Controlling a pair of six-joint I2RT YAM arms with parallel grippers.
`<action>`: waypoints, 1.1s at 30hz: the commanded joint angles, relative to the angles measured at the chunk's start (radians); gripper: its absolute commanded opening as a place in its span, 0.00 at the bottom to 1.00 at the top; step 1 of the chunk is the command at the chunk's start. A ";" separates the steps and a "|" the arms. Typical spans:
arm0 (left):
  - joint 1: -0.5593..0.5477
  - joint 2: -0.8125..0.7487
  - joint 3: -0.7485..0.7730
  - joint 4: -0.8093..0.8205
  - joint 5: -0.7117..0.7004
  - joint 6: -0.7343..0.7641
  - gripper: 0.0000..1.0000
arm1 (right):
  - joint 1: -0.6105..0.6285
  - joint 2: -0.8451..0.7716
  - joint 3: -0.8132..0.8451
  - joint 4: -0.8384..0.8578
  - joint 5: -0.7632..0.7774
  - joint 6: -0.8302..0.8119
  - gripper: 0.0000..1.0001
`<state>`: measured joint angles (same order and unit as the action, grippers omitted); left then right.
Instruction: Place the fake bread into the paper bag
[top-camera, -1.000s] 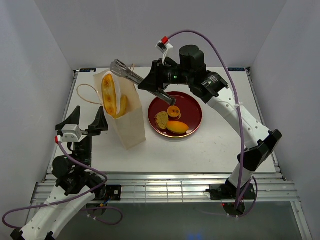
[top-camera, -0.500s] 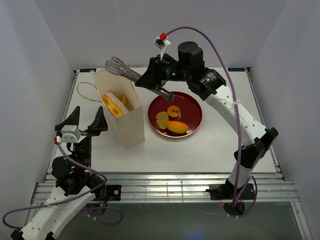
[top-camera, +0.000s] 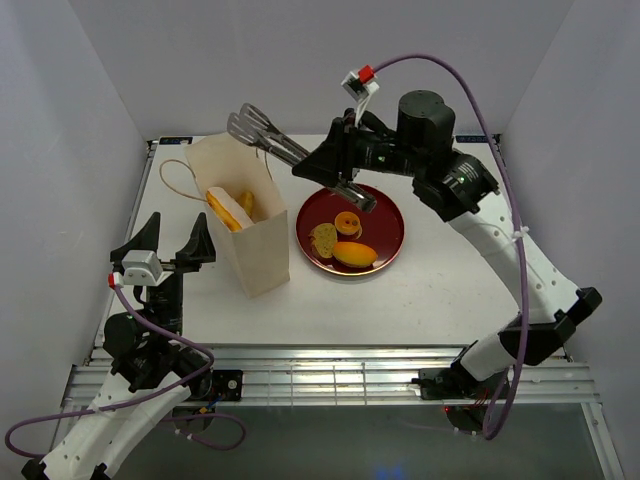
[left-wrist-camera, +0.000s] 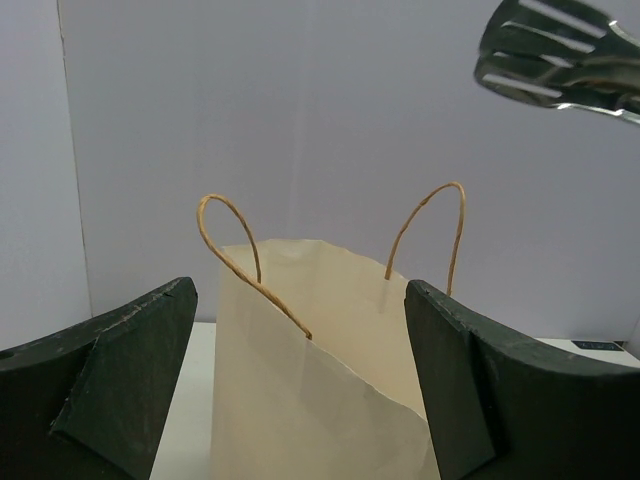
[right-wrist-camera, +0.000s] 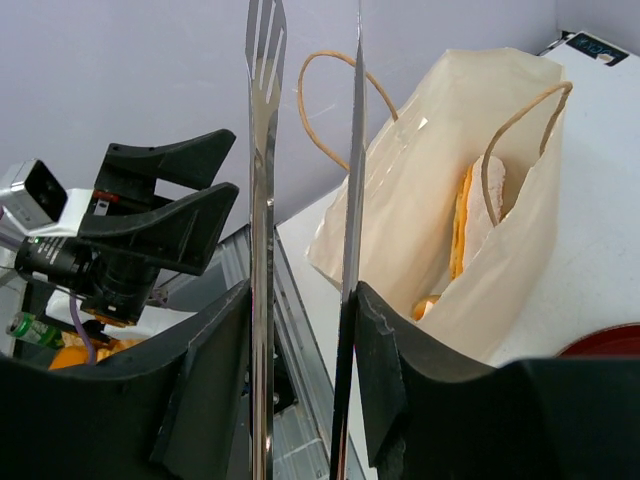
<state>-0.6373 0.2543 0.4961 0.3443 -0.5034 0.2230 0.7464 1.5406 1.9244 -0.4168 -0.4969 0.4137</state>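
Observation:
The cream paper bag (top-camera: 262, 250) stands upright left of centre, mouth open, with a long yellow bread (top-camera: 227, 208) and another piece inside. On the dark-red plate (top-camera: 385, 212) lie a ring donut (top-camera: 348, 221), a slice (top-camera: 323, 238) and an oval roll (top-camera: 354, 253). My right gripper (top-camera: 338, 180) is shut on metal tongs (top-camera: 256, 128), whose empty tips hover above the bag's far rim. In the right wrist view most of the bag (right-wrist-camera: 430, 170) and the bread (right-wrist-camera: 464, 225) in it are right of the tongs. My left gripper (top-camera: 175, 235) is open and empty, facing the bag (left-wrist-camera: 320, 380).
The bag's cord handles (top-camera: 172, 188) stick out to the left and back. White walls close in on three sides. The tongs' tips (left-wrist-camera: 560, 55) show at the top right of the left wrist view.
One second ago the tongs held a long bread over the bag; it dropped in. The right arm has since swung right and the tongs are empty. The left arm has not moved.

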 joint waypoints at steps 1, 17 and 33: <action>-0.004 0.002 -0.001 -0.007 0.009 0.003 0.95 | -0.005 -0.108 -0.082 0.047 0.075 -0.035 0.49; -0.004 0.008 0.004 -0.007 0.012 -0.001 0.95 | -0.039 -0.555 -0.557 0.033 0.322 -0.050 0.49; -0.004 0.007 0.004 -0.010 0.034 -0.005 0.95 | -0.074 -0.643 -0.909 -0.101 0.452 -0.001 0.48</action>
<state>-0.6373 0.2543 0.4961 0.3443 -0.4988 0.2222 0.6888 0.9119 1.0401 -0.4980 -0.0841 0.3901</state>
